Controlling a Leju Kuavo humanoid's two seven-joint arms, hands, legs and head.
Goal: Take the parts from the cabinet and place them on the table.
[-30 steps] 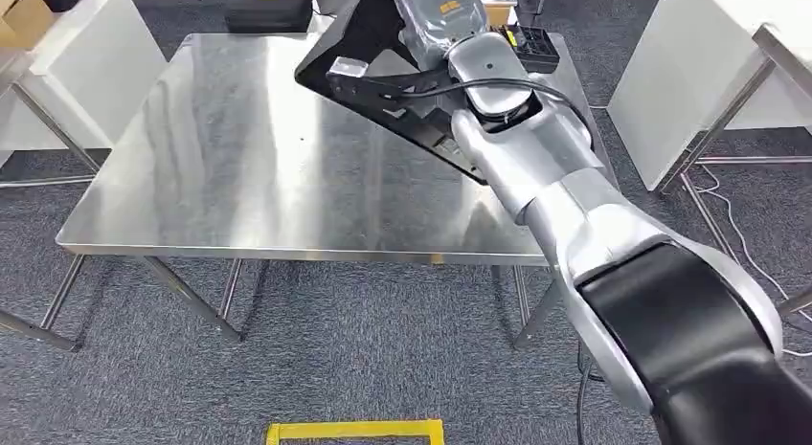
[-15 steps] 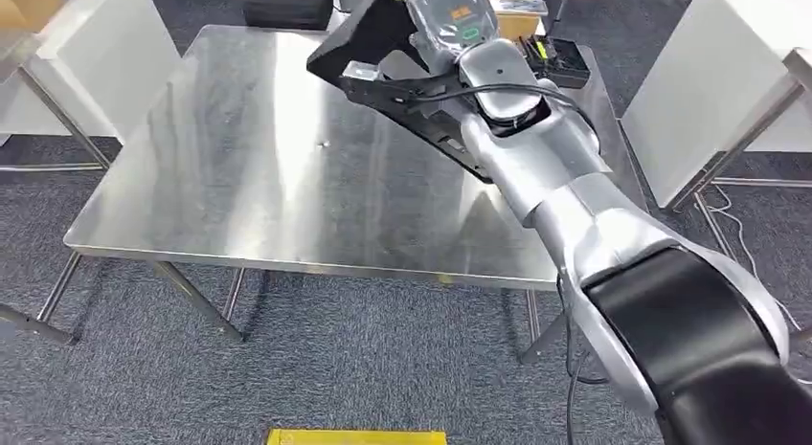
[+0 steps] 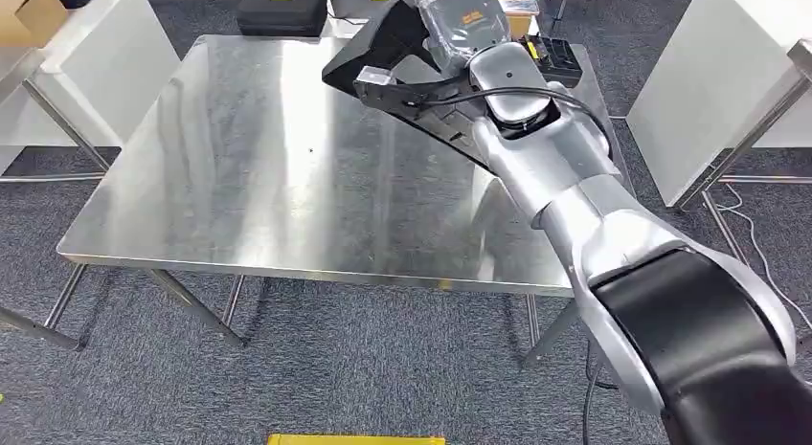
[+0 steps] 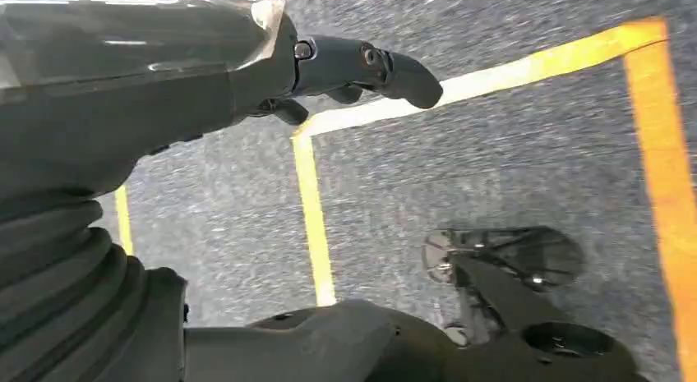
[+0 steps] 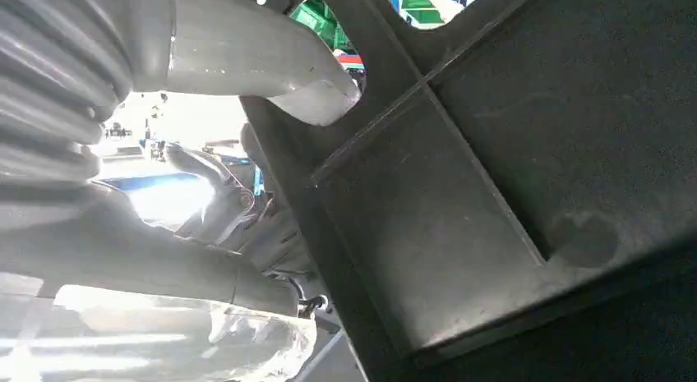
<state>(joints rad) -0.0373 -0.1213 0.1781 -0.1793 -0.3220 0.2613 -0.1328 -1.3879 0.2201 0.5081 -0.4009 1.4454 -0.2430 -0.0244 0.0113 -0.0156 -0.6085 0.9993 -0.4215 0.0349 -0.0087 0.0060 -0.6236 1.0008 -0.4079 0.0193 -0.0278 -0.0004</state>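
Farther over table (image 3: 239,177) now: 1 black part (image 3: 383,43) in right hand (image 3: 460,24) (grasped); left hand (image 4: 362,66) empty, fingers apart.

Camera shifted a bit; whole scene reframed. Right hand (image 3: 458,29) with the black panel part (image 3: 383,45) and clear plastic bag (image 3: 464,19) moved slightly rightward and down-frame, over the counter's (image 3: 239,177) far right area.

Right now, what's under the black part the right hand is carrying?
Under the black part, held by the right hand, lies the steel table, bare where visible. The patch directly beneath the part and arm is covered.
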